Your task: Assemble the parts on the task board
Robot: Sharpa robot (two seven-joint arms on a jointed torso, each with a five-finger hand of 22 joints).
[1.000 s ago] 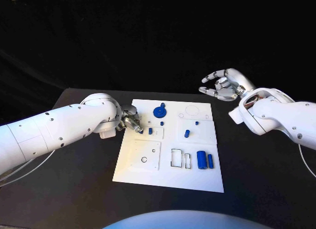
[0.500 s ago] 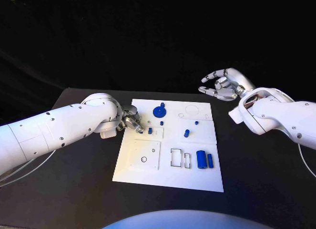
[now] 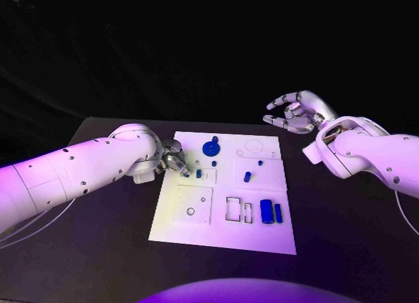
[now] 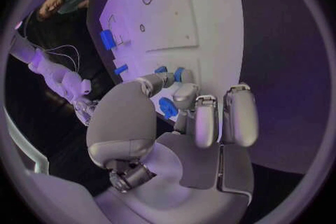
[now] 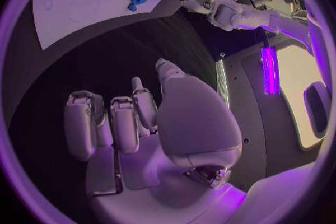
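Head view: the white task board (image 3: 196,218) sits mid-worktop (image 3: 100,246) with blue parts scattered on it, including a round disc (image 3: 211,148) at the far end and two cylinders (image 3: 271,212) near the front right. The left hand (image 3: 173,158) hovers at the board's left edge. The right hand (image 3: 297,113) hovers beyond the far corner, fingers apart, holding nothing.

Left wrist view: its fingertips (image 4: 183,89) are apart above the small blue parts (image 4: 178,74), holding nothing.

My black table (image 3: 100,233) carries one thing directly: the white task board (image 3: 223,233), lying flat at its middle, its long sides running away from me.
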